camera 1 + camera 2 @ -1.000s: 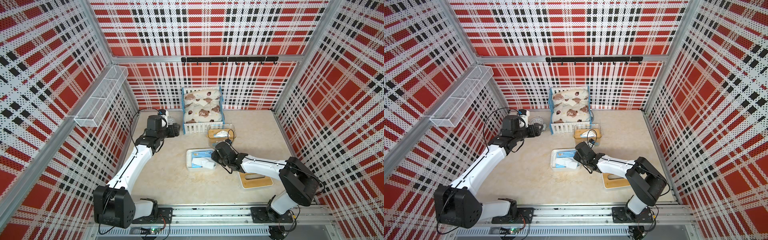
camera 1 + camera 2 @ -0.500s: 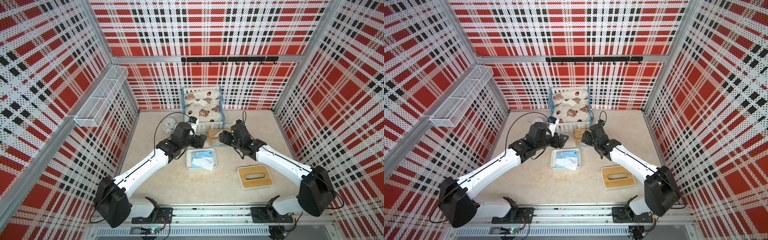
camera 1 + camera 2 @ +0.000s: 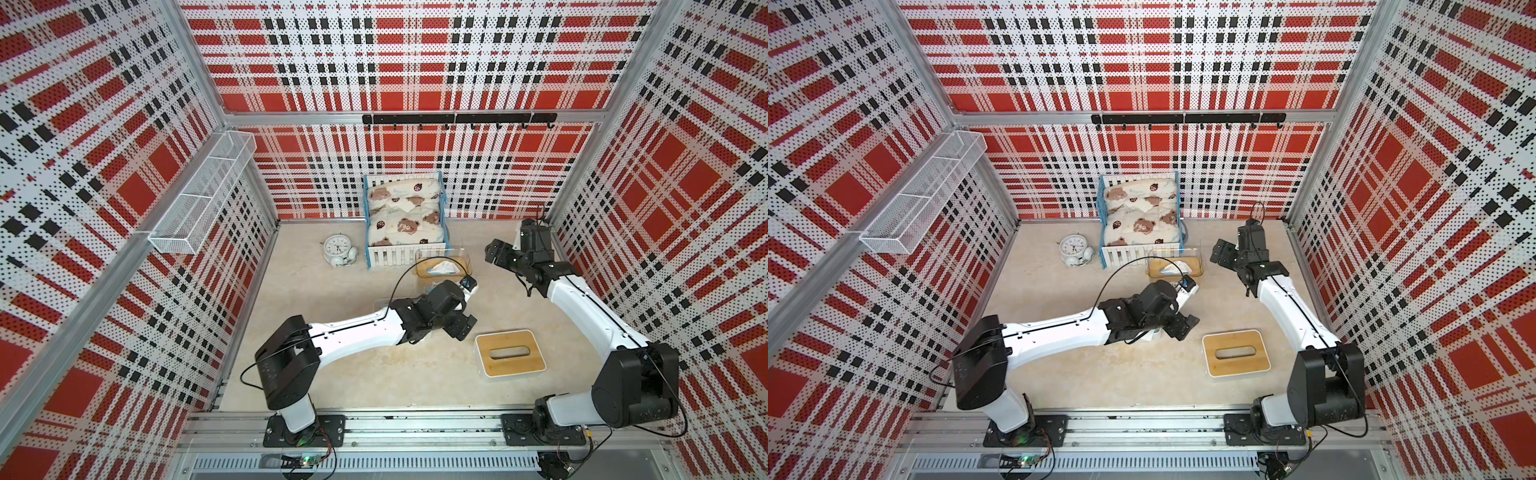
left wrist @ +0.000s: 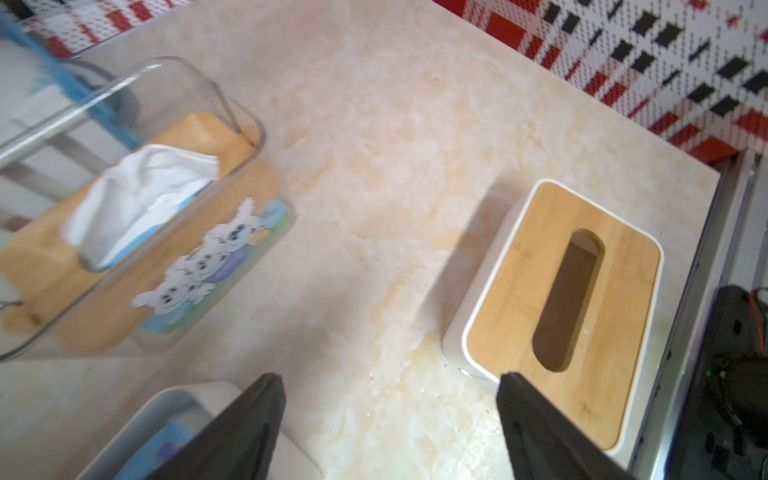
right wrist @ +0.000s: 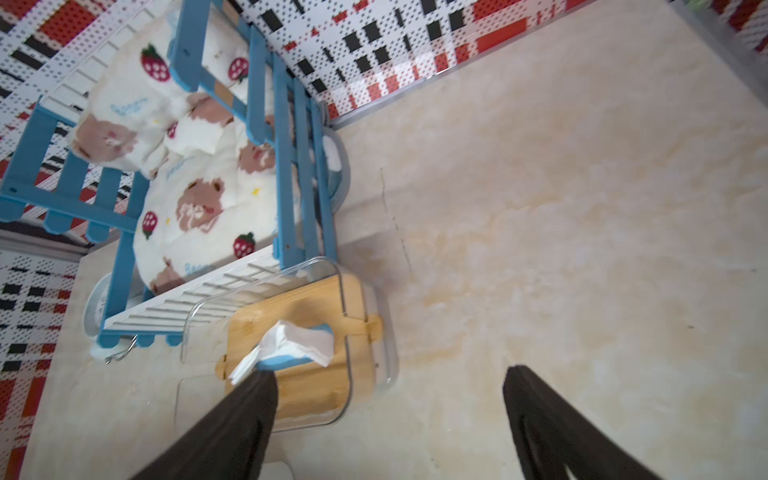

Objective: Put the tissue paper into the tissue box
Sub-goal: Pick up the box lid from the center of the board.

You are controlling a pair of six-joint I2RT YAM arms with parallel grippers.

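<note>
A second ago the right tool [image 3: 495, 253] was down at the open white box [image 4: 124, 428] in the middle of the table [image 3: 332, 374], and the left arm was folded back near the alarm clock [image 3: 338, 249]. Now they have traded places. The left arm reaches across the middle and covers that box in both top views, while the right arm has drawn back toward the far right corner. The left tool [image 4: 388, 376] is spread wide with only bare table between its fingers. It hangs between the open box and the white piece with a slotted wooden top [image 4: 561, 299], and we see it touching neither. The tissue paper [image 4: 162, 444], a light-blue pack, lies inside the open box, partly hidden behind one finger in the left wrist view. The right tool [image 5: 389, 371] has also gone from nearly pressed together to spread wide, and it holds nothing. In a top view it stands apart from the clear box [image 3: 457, 253], which sits against the doll bed [image 3: 405, 220] with white sheets [image 5: 291, 340] sticking up through its wooden lid.
</note>
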